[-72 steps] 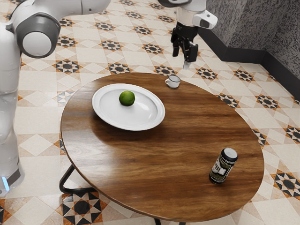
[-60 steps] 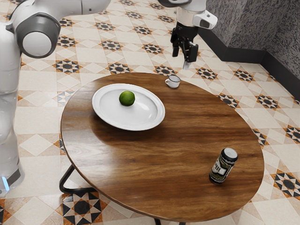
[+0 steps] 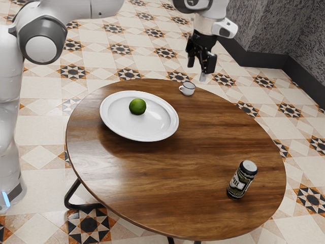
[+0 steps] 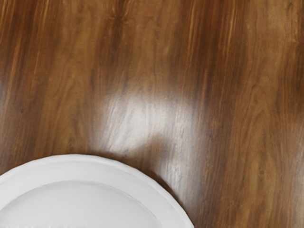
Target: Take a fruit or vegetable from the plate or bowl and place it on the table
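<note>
Currently gripper (image 3: 201, 60) up in air, fingers spread. Lime (image 3: 137, 106) on plate (image 3: 114, 126), off-ctr. Cup (image 3: 188, 89) near plate; can (image 3: 241, 180) upright on table (image 3: 167, 178), toward ext. view's right, well apart f/ plate.

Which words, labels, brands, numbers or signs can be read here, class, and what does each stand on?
Dark container: its label bears lettering too small to read.
Plate, cup: no text visible.
Nothing can be quoted with certainty.

Green fruit (image 3: 137, 106) on white plate (image 3: 133, 128), cup (image 3: 188, 89) and labelled container (image 3: 241, 180) on wooden table (image 3: 193, 152), end effector (image 3: 199, 66) raised
</note>
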Controlling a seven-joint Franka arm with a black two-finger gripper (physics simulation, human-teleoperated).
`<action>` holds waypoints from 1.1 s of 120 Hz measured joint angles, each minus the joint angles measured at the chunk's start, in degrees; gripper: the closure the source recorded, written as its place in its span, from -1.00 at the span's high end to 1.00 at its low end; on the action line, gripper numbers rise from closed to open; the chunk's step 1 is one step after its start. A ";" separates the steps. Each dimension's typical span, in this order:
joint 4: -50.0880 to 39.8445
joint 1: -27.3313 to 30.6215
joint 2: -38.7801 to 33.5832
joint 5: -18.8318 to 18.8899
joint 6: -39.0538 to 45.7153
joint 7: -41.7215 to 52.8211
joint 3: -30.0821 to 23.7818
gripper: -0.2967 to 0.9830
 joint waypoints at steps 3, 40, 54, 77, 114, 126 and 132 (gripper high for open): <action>-0.04 -0.08 0.13 0.03 -0.01 -0.08 0.01 0.54; -6.89 -2.96 -3.30 0.30 -0.32 -0.77 0.75 0.54; -15.88 -6.40 -10.04 0.31 -0.26 -0.99 4.13 0.54; -31.73 -15.34 -20.83 0.50 2.41 -1.27 17.14 0.54; -44.99 -15.57 -26.29 2.84 9.51 -1.58 18.36 0.54; -49.36 -15.48 -26.85 3.10 12.73 -1.61 19.26 0.54; -50.21 -15.49 -26.59 3.15 14.05 -1.62 19.41 0.54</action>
